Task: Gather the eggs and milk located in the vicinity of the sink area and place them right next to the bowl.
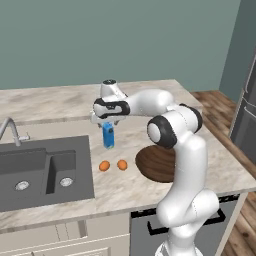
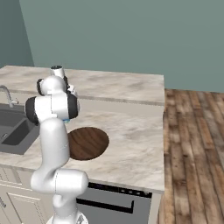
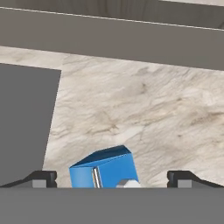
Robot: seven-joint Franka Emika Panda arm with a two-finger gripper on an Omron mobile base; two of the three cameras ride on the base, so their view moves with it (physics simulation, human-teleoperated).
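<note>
Hovering over milk point(image 1: 108, 136) w/ gripper point(image 1: 106, 121) spread wide, nothing pinched; next: descend, close on carton, carry to bowl point(image 1: 156, 164)

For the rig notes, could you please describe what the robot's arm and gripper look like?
The arm is glossy white, built of rounded, tube-like segments with dark grey to black bands at the joints. The gripper has a white body, and its two small dark finger tips are blocky. No cables or markings are visible.
</note>
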